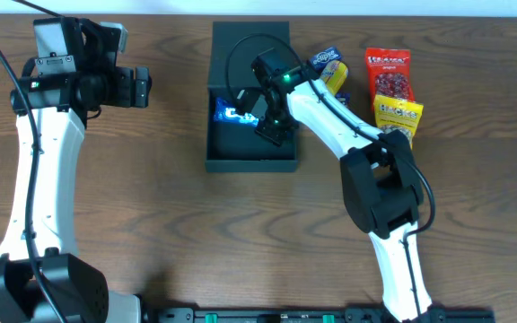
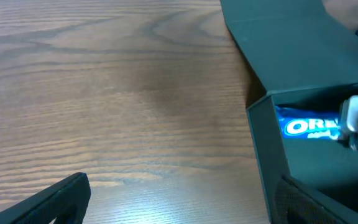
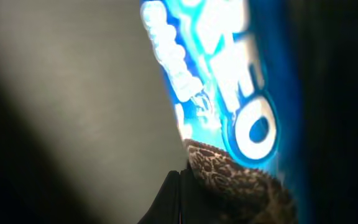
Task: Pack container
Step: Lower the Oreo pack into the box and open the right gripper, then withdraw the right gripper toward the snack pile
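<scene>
Matte teal-black square container (image 1: 251, 163), upright, hinged flap lid (image 1: 223, 45) open rearward.

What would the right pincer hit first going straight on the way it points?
The blue Oreo packet inside the container, seemingly right at the tips of the right pincer; depth is unclear.

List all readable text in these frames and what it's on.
"ORE": blue snack packet inside the container, left wrist view; remaining letters hidden.
"O": same packet, right wrist view; neighbouring letters cut off.
Too blurred to read: print on the red packet, yellow packet and blue-and-yellow packet.
</scene>
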`<state>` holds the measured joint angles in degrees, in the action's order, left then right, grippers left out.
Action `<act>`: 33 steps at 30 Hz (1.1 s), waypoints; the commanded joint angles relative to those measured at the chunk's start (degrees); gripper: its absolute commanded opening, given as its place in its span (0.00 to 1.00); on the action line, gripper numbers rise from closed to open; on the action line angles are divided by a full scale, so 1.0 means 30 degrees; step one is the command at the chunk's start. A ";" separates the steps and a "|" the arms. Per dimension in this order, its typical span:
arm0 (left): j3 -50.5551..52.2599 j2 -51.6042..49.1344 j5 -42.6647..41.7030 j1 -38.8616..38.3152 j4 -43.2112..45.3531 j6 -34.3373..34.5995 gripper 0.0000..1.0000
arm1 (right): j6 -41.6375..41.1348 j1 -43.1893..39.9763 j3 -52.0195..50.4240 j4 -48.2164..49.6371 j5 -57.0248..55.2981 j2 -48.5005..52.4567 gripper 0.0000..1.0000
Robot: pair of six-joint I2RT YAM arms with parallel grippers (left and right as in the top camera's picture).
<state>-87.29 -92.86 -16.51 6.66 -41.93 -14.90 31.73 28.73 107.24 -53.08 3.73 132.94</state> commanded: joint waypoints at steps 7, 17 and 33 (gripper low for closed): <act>-0.0189 -0.0189 -0.0379 0.0058 -0.0007 -0.0109 0.95 | -0.2710 -0.0044 -0.0058 0.1705 -0.3235 -0.0525 0.01; -0.0189 -0.0189 -0.0379 0.0058 -0.0015 -0.0109 0.95 | -0.2790 0.0423 0.0656 0.0372 -0.0415 -0.1596 0.01; 0.0102 -0.0350 -0.1756 0.0022 -0.0168 -0.0036 0.95 | -0.7781 -0.3679 0.0787 -0.0350 0.0357 -0.5836 0.01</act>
<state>-87.29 -92.86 -18.61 6.66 -42.19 -14.90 13.06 20.69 110.54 -52.25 3.44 113.49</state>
